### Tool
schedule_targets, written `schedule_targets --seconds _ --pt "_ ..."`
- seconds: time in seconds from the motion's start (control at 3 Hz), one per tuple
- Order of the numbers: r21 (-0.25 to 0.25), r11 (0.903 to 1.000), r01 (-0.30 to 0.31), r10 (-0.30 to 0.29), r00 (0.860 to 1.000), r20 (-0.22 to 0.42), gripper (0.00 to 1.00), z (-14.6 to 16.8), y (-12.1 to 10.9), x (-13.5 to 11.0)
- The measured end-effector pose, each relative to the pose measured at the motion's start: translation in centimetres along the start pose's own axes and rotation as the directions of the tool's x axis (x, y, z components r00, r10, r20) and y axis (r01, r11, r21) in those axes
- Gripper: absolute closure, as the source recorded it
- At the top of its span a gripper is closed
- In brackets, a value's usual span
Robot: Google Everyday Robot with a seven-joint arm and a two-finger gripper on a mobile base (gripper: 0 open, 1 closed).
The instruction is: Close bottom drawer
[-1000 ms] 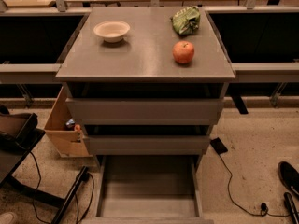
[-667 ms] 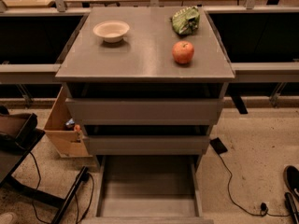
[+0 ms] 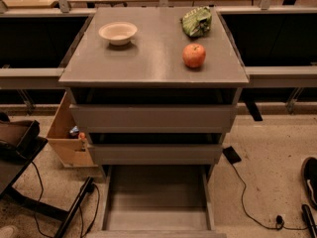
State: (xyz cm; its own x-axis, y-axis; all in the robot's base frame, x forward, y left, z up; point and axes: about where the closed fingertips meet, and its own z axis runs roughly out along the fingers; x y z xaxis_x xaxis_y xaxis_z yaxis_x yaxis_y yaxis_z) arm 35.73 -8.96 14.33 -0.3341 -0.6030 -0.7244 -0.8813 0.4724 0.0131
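1. Bottom drawer (image 3: 156, 202): lowest of three in the grey desk (image 3: 148, 66), pulled far out toward the camera. Inside, only its plain grey tray floor shows.
2. Two wider drawers (image 3: 153, 118) above it: fronts nearly flush, contents hidden.
3. Desk top: white bowl (image 3: 118, 32) back left, its inside plain white. Apple (image 3: 194, 55) at right, green bag (image 3: 196, 22) behind it, apart.
4. Cardboard box (image 3: 67, 138) on the floor, just beside the desk's left side, small blue and orange items inside.
5. Pincer (image 3: 310, 192): out of view. It is shut; cannot tell any hold.
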Motion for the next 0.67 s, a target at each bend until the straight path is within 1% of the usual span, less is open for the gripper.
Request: schedule_targets --seconds 0.33,0.67 --pt "-0.049 0.9971 0.059 -0.056 0.997 0.054 1.0 3.84 -0.91 -0.96" --pt "-0.052 0.9965 0.066 -0.063 0.996 0.059 1.0 4.04 -1.03 -1.05"
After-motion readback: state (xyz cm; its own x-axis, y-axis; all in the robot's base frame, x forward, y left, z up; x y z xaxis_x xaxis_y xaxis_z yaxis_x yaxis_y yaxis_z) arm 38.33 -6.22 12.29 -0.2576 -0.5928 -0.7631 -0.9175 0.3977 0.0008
